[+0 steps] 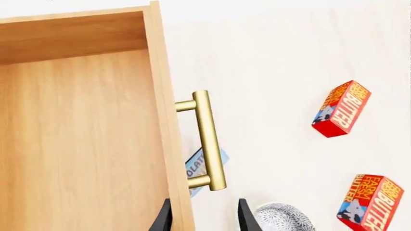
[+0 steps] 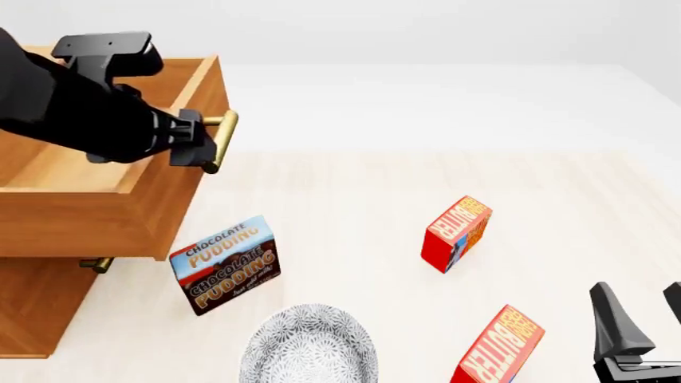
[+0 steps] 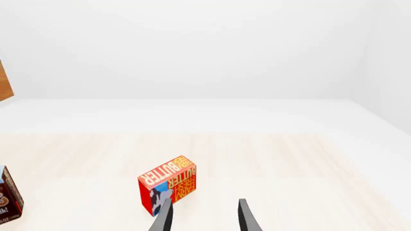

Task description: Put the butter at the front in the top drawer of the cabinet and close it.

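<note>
Top drawer (image 2: 107,203) of the cabinet (image 2: 37,307) is pulled out, bare inside in the left wrist view. Left gripper (image 2: 200,144) sits at the brass handle (image 2: 222,140) with fingers spread, one each side of the drawer's front panel in its own view, clamping nothing.

Two look-alike cartons on the bench (image 2: 352,199). The butter (image 2: 498,349) at the front is the near one, standing tilted at the lower edge of the front view, just left of the right gripper (image 2: 639,315). The other butter carton (image 2: 457,232) stands farther back, well apart from it. Right gripper fingers are parted, holding nothing, not touching the carton.

Handling, as judgement: small cardboard carton, likely light and fairly stiff, smooth printed faces so a bit slippery (a hard squeeze could dent it). Best hold looks like across the two broad flat faces near the middle, fingers square to them, since a corner pinch may let it twist. It stands on a narrow base, so a nudge could tip it.

Chocolate pudding box (image 2: 226,265) and patterned bowl (image 2: 309,351) sit between carton and cabinet; carry over them.
</note>
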`<state>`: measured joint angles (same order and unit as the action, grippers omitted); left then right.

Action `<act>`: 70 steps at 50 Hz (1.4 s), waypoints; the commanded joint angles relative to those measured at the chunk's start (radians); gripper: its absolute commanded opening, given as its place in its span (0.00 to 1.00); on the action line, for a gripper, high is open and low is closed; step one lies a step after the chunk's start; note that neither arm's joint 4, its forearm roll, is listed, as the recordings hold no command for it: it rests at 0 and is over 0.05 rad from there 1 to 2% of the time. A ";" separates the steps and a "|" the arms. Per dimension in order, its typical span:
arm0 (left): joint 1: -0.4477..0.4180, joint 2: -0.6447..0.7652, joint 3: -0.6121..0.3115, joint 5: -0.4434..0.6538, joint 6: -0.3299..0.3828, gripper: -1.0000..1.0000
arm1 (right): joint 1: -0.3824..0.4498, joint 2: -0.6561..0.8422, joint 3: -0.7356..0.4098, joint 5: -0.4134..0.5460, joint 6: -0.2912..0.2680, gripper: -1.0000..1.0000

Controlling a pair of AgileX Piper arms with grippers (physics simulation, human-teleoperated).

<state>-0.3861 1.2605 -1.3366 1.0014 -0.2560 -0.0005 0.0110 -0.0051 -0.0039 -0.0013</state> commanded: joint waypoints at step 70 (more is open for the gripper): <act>-0.304 0.108 -0.267 0.041 0.466 1.00 | 0.000 -0.001 0.001 0.000 0.000 1.00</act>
<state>-0.6358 1.3090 -1.5933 1.0948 0.2002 -0.0004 0.0110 -0.0051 -0.0039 -0.0013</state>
